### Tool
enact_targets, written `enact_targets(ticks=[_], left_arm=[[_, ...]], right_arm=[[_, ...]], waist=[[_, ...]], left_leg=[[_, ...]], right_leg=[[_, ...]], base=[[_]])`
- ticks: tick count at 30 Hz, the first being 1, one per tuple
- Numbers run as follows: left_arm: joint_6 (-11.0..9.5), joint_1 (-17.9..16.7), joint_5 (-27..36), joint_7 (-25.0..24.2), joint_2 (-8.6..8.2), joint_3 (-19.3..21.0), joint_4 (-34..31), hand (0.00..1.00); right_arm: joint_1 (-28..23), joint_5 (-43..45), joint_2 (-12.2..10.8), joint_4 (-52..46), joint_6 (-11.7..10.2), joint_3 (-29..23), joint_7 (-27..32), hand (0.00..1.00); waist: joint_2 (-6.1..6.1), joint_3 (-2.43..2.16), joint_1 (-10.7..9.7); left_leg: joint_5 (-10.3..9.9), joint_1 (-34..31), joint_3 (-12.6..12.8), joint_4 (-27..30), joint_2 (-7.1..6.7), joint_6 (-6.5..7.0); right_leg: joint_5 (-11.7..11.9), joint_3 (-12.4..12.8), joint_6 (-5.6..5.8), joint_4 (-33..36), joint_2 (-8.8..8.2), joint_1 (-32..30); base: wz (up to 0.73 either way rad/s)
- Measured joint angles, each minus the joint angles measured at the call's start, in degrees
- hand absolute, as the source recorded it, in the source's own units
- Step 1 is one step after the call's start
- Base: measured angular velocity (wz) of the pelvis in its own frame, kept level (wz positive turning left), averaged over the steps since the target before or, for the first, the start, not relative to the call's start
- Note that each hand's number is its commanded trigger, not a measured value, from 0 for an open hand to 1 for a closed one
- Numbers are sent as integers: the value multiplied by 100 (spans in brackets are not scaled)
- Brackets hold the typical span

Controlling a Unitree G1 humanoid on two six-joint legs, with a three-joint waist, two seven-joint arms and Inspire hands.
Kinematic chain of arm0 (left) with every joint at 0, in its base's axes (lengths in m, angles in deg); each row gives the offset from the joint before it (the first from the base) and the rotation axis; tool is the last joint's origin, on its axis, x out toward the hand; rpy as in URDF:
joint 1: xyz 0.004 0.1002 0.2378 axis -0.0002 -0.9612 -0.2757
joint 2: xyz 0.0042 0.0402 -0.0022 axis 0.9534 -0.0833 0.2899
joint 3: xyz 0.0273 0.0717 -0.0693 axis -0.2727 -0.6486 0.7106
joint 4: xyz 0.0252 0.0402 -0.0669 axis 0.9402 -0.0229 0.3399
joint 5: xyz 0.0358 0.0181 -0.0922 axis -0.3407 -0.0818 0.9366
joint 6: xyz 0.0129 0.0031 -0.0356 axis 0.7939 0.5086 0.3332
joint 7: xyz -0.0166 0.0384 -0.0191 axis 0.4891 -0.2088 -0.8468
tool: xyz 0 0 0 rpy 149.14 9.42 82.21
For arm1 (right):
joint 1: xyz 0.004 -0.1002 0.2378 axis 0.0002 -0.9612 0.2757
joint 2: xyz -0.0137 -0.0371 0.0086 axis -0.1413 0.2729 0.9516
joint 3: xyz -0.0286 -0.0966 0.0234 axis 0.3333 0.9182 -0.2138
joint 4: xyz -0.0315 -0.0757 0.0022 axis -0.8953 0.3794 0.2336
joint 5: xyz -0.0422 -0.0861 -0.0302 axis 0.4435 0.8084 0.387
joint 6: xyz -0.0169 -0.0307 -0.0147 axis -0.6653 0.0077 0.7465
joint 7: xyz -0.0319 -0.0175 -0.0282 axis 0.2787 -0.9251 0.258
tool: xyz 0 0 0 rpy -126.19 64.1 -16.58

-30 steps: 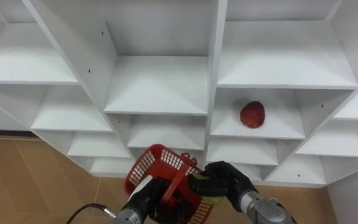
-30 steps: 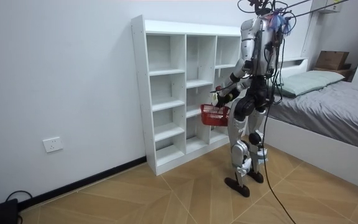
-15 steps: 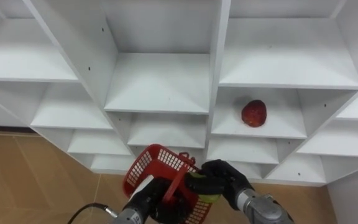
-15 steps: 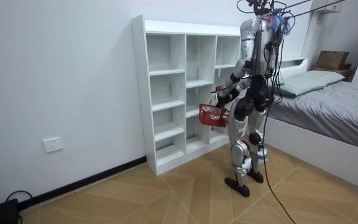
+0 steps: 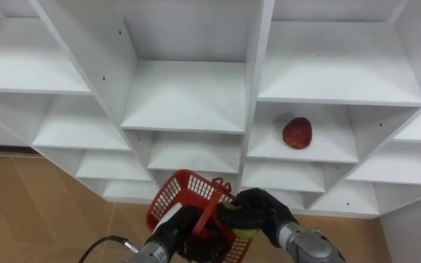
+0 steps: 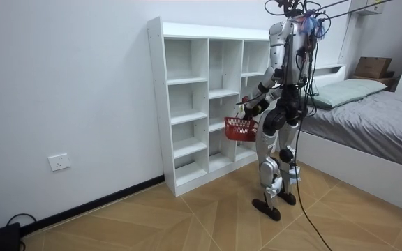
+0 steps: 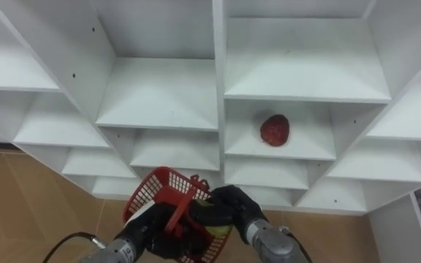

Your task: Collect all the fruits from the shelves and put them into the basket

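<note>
My left hand is shut on the handle of a red mesh basket, held low in front of the white closet. Over the basket's right rim, my right hand is curled round a yellow-green fruit. A red fruit lies on a shelf in the closet's right column, above and to the right of both hands. In the room view the robot stands upright facing the closet, with the basket at hip height.
The closet's other compartments hold nothing. A wooden floor lies below at the left. In the room view a bed stands close behind the robot on that view's right.
My right hand with the green fruit has edged slightly left over the basket. The whole picture has shifted a little; the red fruit has stayed put.
</note>
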Motion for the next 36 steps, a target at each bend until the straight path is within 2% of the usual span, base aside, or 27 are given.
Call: enact_targets(ticks=[10, 11, 12, 13, 14, 36], left_arm=[[0, 4, 0, -18, 4, 2, 0, 100], [0, 4, 0, -18, 5, 2, 0, 100], [0, 4, 0, -18, 6, 1, 0, 100], [0, 4, 0, -18, 4, 1, 0, 100], [0, 6, 0, -17, 5, 1, 0, 100], [2, 12, -2, 8, -7, -4, 3, 100]], right_arm=[[0, 1, -2, 15, 3, -1, -59, 100], [0, 1, -2, 17, 4, -1, -65, 84], [0, 1, -2, 23, 4, -1, -68, 44], [0, 1, -2, 28, 4, -1, -70, 16], [0, 1, -4, 35, 4, 0, -76, 0], [18, 11, -21, 125, -3, -15, -147, 0]], waist=[[1, 0, -3], [1, 0, -3], [2, 0, -9], [2, 0, -7], [3, 1, -7], [52, 31, -9]], left_leg=[[0, -29, -24, 1, 0, 0], [0, -40, -32, 4, 0, 0], [0, -42, -38, 6, 0, 0], [0, -42, -41, 6, 0, 0], [0, -45, -46, 5, 0, 0], [-1, -85, -125, -12, 0, -1]], right_leg=[[0, -24, 0, -3, 0, -16], [0, -36, 0, -3, -1, -22], [0, -49, 0, -3, -3, -22], [0, -54, 0, -3, -3, -22], [0, -59, 0, -3, -3, -21], [1, -102, -2, 0, 2, -46]], base=[[0], [4], [4], [3], [0], [1]])
